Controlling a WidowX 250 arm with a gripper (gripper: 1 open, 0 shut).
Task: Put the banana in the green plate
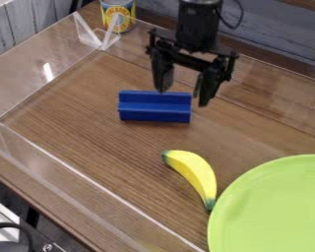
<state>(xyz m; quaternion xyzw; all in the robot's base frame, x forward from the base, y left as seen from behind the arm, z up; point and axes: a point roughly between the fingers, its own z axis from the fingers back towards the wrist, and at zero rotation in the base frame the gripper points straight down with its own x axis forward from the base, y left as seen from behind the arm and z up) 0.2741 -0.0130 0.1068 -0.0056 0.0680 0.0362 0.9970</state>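
Note:
The banana [192,175] lies on the wooden table near the front, long, slender and yellow, its dark tip almost against the rim of the green plate [272,211]. That large lime-green plate fills the front right corner and is cut off by the frame edge. My gripper [183,86] hangs at the back centre, pointing down, its black fingers spread open with nothing between them. It hovers just above and behind the right end of the blue block, well away from the banana.
A blue rectangular block [155,106] lies in the middle of the table. A yellow can [115,15] stands at the back left. Clear plastic walls [42,71] border the left and front-left sides of the table.

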